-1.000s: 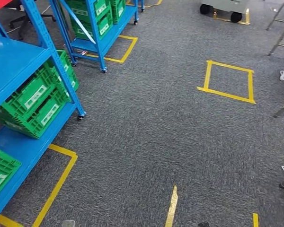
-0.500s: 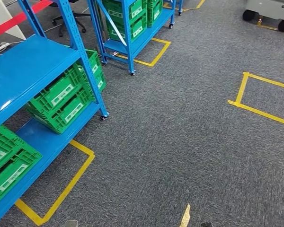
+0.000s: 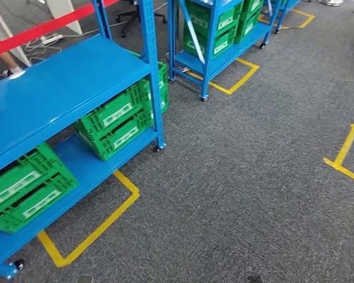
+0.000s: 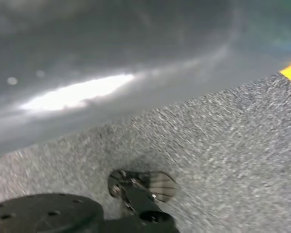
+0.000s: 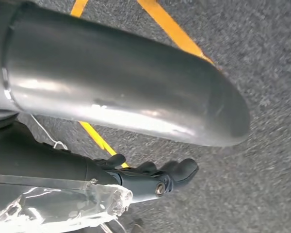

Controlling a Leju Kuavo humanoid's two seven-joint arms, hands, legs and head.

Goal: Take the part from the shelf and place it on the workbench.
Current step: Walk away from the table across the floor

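Grey carpet (image 3: 238,177) is covering the floor, with yellow tape (image 3: 92,233) marking out rectangles on it. A blue steel shelf rack (image 3: 64,88) on castors is standing at the left in the head view, its lower tier carrying green plastic crates (image 3: 121,118); a second blue rack (image 3: 210,41) with more green crates is standing further back. A red bar (image 3: 46,26) is crossing behind the near rack. No part can be told apart on the shelves; the crates' contents are hidden.

The right wrist view is showing the right hand (image 5: 162,177) hanging over the carpet and tape, dark fingers (image 5: 182,170) lying loosely extended, gripping nothing. The left wrist view is blurred; the left hand (image 4: 142,189) is showing as a dark shape, its finger state impossible to tell.
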